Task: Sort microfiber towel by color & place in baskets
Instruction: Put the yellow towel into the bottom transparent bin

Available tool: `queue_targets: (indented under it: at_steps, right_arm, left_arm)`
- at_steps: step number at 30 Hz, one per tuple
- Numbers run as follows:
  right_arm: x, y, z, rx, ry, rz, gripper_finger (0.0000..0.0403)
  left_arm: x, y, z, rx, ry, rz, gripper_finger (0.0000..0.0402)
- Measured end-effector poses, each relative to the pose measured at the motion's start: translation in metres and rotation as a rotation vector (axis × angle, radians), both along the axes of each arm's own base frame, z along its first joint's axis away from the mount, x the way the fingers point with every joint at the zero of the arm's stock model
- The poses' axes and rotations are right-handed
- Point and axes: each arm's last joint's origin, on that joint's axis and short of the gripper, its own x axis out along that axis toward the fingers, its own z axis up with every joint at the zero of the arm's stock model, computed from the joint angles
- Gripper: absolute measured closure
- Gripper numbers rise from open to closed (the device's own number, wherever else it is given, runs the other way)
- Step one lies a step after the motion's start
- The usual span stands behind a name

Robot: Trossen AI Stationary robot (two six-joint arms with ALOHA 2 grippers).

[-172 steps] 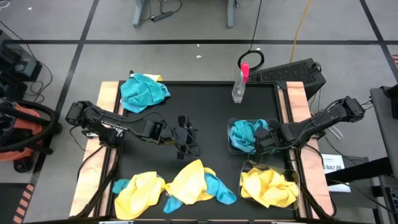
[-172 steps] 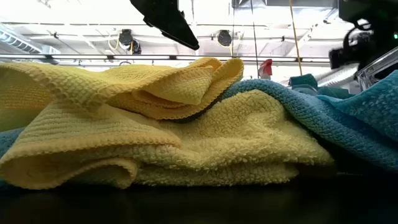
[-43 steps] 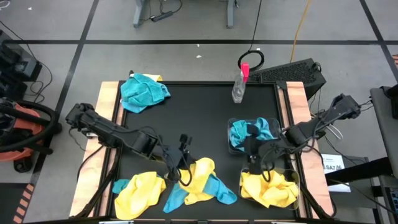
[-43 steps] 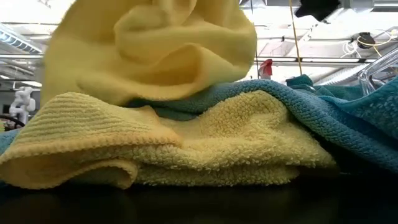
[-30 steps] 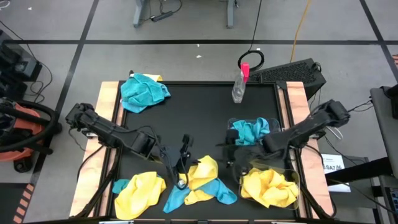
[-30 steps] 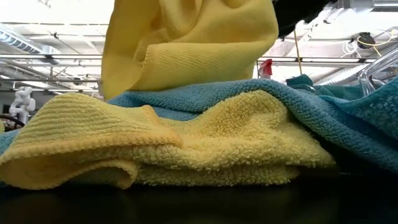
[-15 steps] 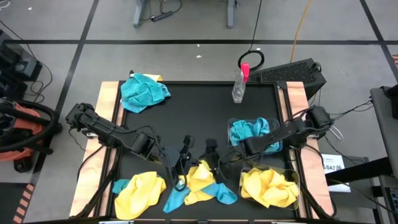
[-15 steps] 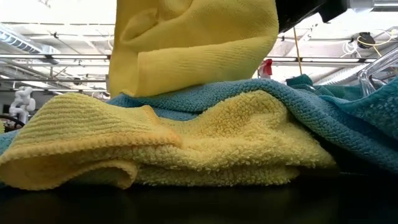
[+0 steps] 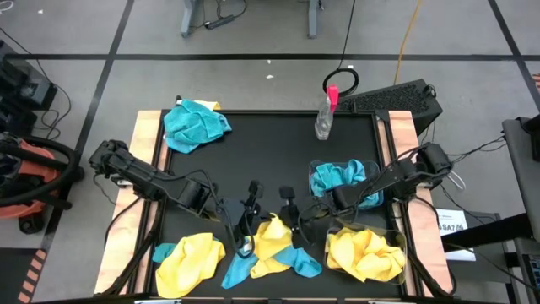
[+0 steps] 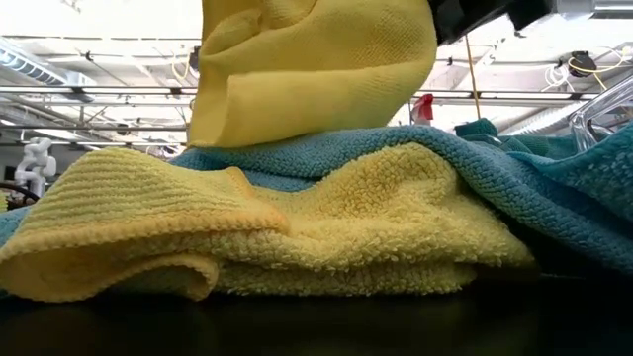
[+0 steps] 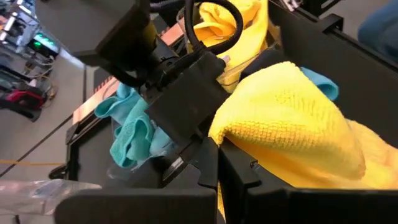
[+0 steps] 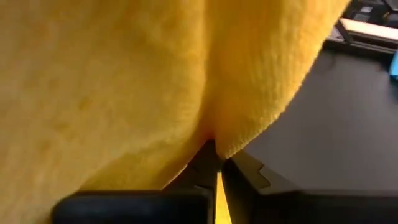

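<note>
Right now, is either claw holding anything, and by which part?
Both claws, left and right, are shut on the same yellow towel: the left at its left edge, the right at its right edge.

Grey floor [image 9: 253, 80] surrounds the table [image 9: 270, 152], crossed by dark lines that mark big squares. A yellow cable [image 9: 408, 34] runs over the floor at the far side, near a bulky black case [image 9: 392, 97]. The legs of a metal stand [image 9: 198, 17] show at the top edge. An orange and black machine [image 9: 25, 181] sits to the left. Across the table, a high ceiling with beams and pipes [image 10: 99, 94] is brightly lit, with a round lamp [image 10: 586, 64] hanging
</note>
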Motion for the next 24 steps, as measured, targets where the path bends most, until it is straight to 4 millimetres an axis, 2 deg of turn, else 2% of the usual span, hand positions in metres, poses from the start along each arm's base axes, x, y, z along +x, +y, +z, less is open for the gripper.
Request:
queue_targets:
  at_steps: [7,13,18,24]
  right_arm:
    - [-0.026,-0.009,0.041,-0.027,-0.027,-0.034,0.0401]
    - [-0.064,-0.010,0.077,-0.035,-0.027,0.018,0.0402]
    - [-0.099,0.001,0.100,-0.031,-0.037,0.121,0.0402]
    - [-0.134,0.014,0.121,0.044,-0.078,0.252,0.0403]
  left_arm:
    - [0.000,0.001,0.001,0.020,-0.014,0.040,0.0401]
    - [0.002,0.002,0.001,0.003,-0.033,0.051,0.0395]
    - [0.014,0.002,-0.004,-0.036,-0.067,0.067,0.0389]
    - [0.039,0.002,-0.020,-0.066,-0.116,0.027,0.0388]
